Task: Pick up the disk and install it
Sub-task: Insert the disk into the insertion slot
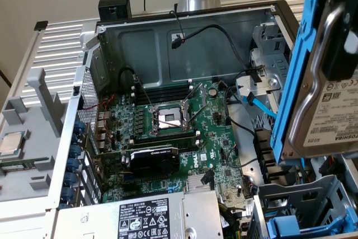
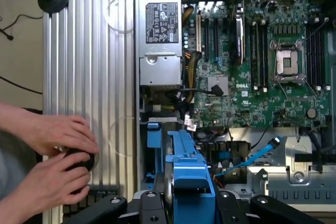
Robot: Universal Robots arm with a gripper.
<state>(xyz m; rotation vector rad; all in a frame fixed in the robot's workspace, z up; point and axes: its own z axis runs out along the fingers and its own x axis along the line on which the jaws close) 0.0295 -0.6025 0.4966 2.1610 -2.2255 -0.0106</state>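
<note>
**Disk held aloft over the open case**
The tool (image 2: pixel 186 205) grips the disk (image 1: pixel 327 110) by its blue carrier, edge-on, high at the exterior view's right above the drive cage (image 1: pixel 313 194). Carrying it well, I judge, means keeping it square to the cage's slots and clear of the blue cable (image 1: pixel 260 106) and the case frame (image 1: pixel 285 19). Open room lies above the motherboard (image 1: pixel 168 132).
</note>
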